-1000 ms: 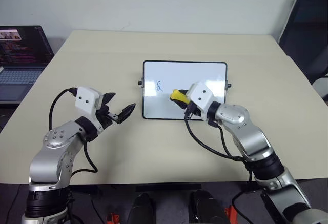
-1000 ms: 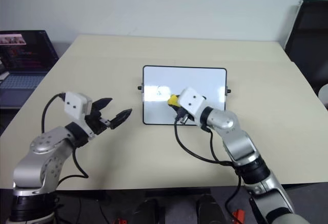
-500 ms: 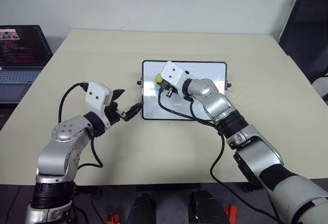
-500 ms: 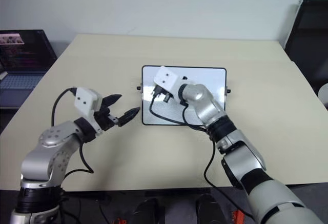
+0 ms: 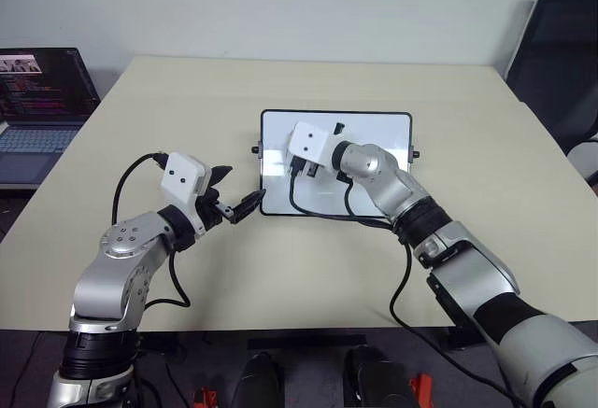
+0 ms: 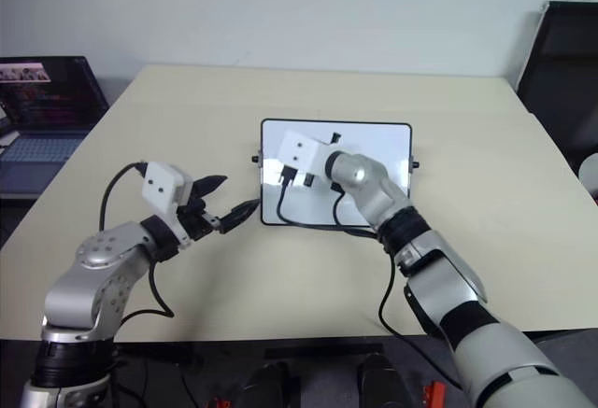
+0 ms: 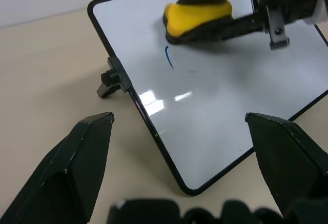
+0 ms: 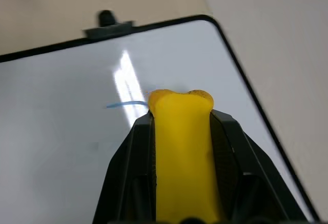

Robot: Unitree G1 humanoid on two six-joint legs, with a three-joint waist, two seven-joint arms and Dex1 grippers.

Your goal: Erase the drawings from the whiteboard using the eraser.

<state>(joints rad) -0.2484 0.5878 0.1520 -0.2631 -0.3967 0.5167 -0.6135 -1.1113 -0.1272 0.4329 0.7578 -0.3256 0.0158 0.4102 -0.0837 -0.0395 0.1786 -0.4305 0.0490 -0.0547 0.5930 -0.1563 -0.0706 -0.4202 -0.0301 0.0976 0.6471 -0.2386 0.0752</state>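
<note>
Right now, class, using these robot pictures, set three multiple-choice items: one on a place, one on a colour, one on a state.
1. Where does the laptop stand?
A. on the whiteboard
B. off the table's left edge
C. under the right arm

2. What colour is the eraser?
A. yellow
B. red
C. green

3. How is the left gripper?
A. shut on the eraser
B. shut on a pen
C. open, holding nothing

Answers:
1 B: its lit screen shows beyond the table at far left.
2 A: the block clamped in the right gripper over the whiteboard is yellow, beside a blue mark.
3 C: its black fingers stand wide apart near the board's corner.
</note>
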